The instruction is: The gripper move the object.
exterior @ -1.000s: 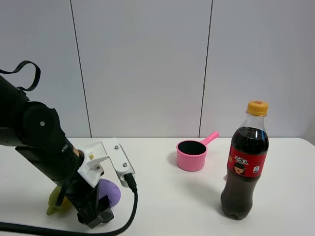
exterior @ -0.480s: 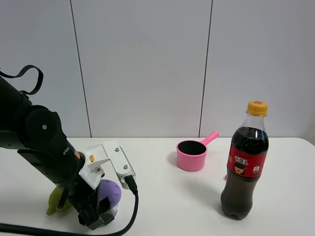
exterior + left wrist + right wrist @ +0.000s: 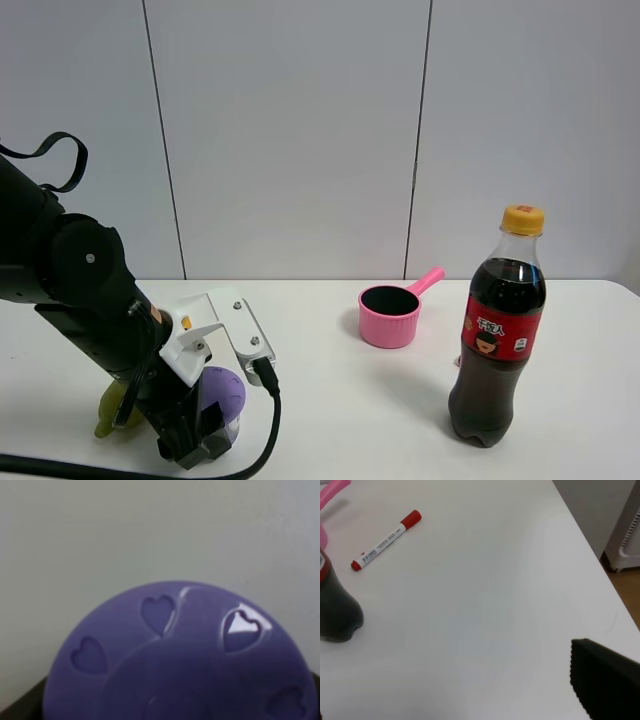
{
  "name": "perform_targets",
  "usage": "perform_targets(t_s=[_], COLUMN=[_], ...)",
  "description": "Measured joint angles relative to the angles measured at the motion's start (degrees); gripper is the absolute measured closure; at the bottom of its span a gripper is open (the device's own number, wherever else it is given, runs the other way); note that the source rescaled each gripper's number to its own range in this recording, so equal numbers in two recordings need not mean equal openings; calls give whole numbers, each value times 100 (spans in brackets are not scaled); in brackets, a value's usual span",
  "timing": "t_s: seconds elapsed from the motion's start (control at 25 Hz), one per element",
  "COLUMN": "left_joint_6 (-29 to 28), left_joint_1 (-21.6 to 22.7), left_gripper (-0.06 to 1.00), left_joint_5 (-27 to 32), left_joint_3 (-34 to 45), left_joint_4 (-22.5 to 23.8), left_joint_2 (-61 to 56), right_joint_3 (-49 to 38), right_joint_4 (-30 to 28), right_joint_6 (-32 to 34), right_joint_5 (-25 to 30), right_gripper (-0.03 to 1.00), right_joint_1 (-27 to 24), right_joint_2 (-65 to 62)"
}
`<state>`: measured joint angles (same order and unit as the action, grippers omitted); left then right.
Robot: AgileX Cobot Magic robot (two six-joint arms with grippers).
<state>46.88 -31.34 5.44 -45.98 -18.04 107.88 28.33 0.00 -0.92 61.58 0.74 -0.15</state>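
Seen from the high camera: left arm's black two-jaw gripper with a white block down at the near left of the white table, with the small round tub with a lilac dimpled lid touching it on its right, far side, lid partly hidden by the clamp; whether clenched on the tub or merely set around it, could not be told. Yellow-green item just left of the arm; pink handled cup and dark cola bottle well apart to the right. From the left wrist: lilac lid filling the lower half of the view, right under the camera, squat and round with no long axis; only dark bits of the jaws seen either side of it. From the right wrist: only one dark corner of the right gripper, state not told, above bare table near a red marker, far from the tub; left arm clearly nearer.
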Motion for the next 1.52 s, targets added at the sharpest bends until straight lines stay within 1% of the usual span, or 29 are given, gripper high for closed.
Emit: perform_targets(t_s=[0.32, 0.48, 0.56, 0.84, 0.96, 1.08, 1.16, 1.28, 1.36, 1.44, 1.52], left_joint_6=[0, 0, 0, 0, 0, -46, -257, -842, -1262, -1778, -2443], left_joint_1=[0, 0, -6, -6, -6, 8, 91, 309, 479, 600, 705], left_gripper=[90, 75, 73, 73, 73, 73, 73, 73, 73, 73, 73], left_joint_5=[213, 355, 375, 412, 581, 869, 1159, 1692, 2246, 2818, 3347], left_joint_3=[5, 5, 5, -1, -1, -64, -220, -530, -725, -932, -1135], left_joint_4=[5, -5, -5, -15, -15, 4, 4, 131, 446, 859, 1303], left_joint_2=[-423, -580, -580, -682, -1046, -1691, -2195, -2842, -3218, -3512, -3792], right_joint_3=[0, 0, 0, 0, 0, 0, 0, 0, 0, 0, 0], right_joint_4=[0, 0, 0, 0, 0, 0, 0, 0, 0, 0, 0], right_joint_6=[0, 0, 0, 0, 0, 0, 0, 0, 0, 0, 0], right_joint_5=[0, 0, 0, 0, 0, 0, 0, 0, 0, 0, 0], right_gripper=[-3, -3, -3, -3, -3, -3, -3, -3, -3, -3, -3], right_joint_1=[0, 0, 0, 0, 0, 0, 0, 0, 0, 0, 0], right_joint_2=[0, 0, 0, 0, 0, 0, 0, 0, 0, 0, 0])
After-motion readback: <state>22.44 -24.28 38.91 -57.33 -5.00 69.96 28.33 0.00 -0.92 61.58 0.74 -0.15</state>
